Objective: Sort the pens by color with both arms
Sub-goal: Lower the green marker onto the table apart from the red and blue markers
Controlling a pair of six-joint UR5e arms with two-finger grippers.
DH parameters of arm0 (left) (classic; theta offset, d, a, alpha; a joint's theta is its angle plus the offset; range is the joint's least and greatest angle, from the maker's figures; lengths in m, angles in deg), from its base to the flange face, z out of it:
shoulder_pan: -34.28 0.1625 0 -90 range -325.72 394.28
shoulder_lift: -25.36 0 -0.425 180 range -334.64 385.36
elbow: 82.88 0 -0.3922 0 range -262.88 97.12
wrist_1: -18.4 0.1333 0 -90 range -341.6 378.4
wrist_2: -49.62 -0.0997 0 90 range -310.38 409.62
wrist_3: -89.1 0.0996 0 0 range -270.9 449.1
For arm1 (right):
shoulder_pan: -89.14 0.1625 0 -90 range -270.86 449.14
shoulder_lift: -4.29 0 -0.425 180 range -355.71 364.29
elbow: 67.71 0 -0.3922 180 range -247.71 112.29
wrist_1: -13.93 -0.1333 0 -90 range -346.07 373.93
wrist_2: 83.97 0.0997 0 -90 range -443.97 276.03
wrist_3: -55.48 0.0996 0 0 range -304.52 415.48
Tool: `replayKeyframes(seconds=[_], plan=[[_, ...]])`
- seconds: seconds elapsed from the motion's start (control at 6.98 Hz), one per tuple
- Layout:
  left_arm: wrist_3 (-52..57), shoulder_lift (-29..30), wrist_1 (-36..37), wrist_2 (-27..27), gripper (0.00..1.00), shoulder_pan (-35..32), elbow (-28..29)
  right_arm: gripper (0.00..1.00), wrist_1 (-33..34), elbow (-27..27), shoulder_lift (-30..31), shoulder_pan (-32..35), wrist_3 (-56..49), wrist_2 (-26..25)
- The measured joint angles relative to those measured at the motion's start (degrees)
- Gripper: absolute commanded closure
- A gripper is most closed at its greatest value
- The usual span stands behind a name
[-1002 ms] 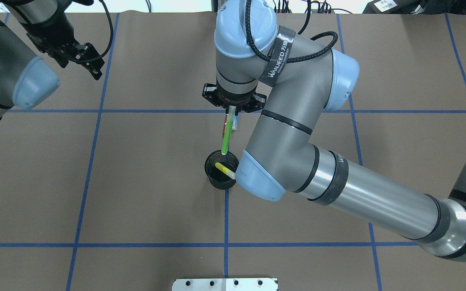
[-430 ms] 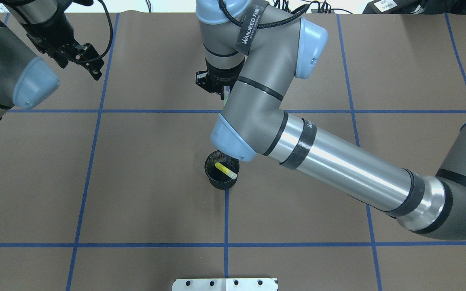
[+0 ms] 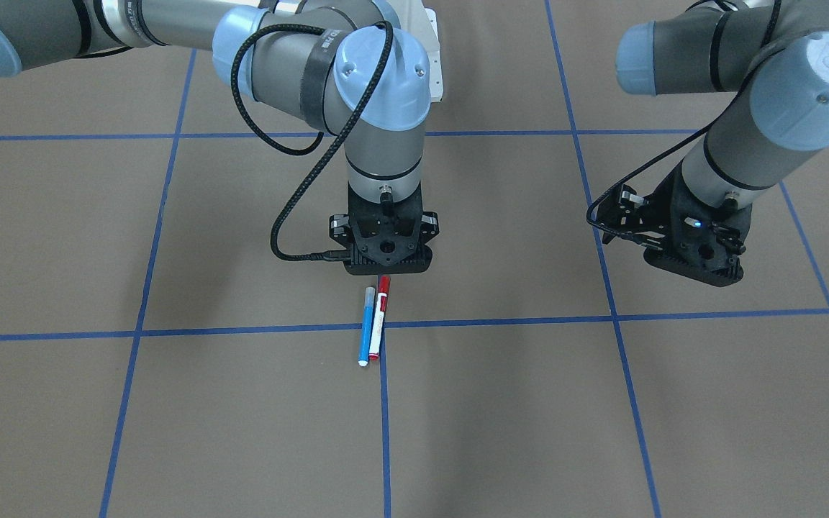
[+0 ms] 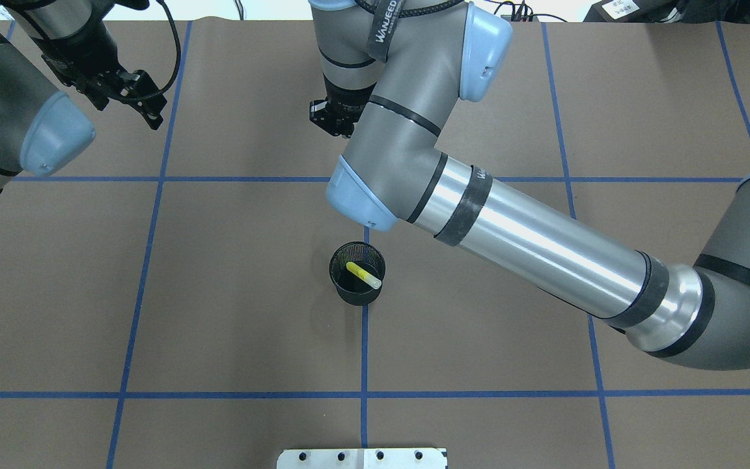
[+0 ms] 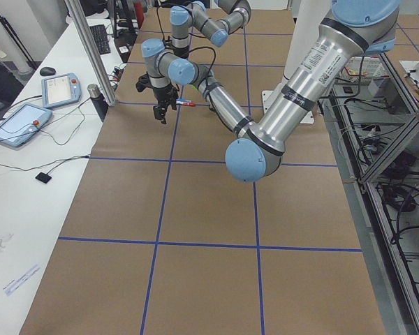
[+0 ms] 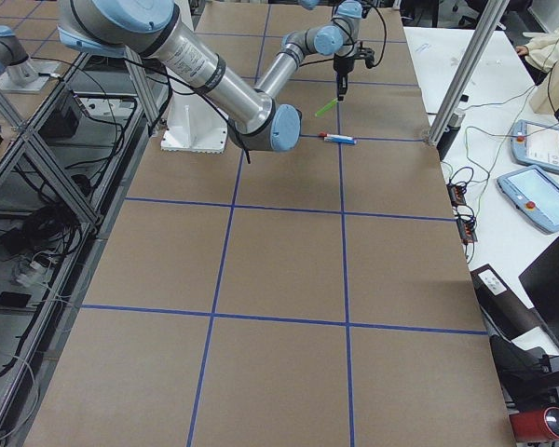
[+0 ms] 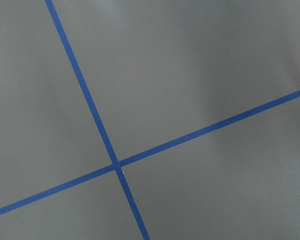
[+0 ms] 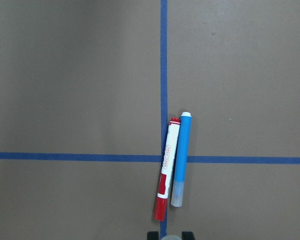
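A brown table (image 4: 219, 293) carries a grid of blue tape lines (image 4: 219, 395). Near the table's middle, on one line, a black mesh cup (image 4: 355, 298) stands upright. A white pedestal plate (image 4: 362, 458) sits at the table's robot-side edge. Beside its opposite edge, a white side table (image 5: 28, 188) holds two teach pendants (image 5: 15, 125) and a mouse (image 5: 47, 70).

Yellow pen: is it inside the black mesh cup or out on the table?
Inside. The overhead view shows the yellow pen leaning in the black mesh cup, one end at the rim.

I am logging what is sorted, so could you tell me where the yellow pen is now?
In the overhead view, the yellow pen lies tilted inside the black mesh cup, on the centre blue tape line.
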Motion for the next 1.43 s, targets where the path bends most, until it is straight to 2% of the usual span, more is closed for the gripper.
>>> replayKeyframes(seconds=[0.43, 1.29, 1.43], plan=[[-0.2, -0.3, 0.0, -0.1, 0.01, 0.0, 0.1, 0.94, -8.9, -9.3, -2.1, 0.4, -0.7, 2.5], [-0.8, -0.8, -0.2, -0.2, 0.01, 0.1, -0.1, 0.91, -16.1, -15.1, -2.5, 0.4, -0.6, 3.4], [-0.8, -0.8, -0.2, -0.2, 0.01, 0.1, -0.1, 0.87, -16.6, -15.3, -2.5, 0.3, -0.6, 3.4]])
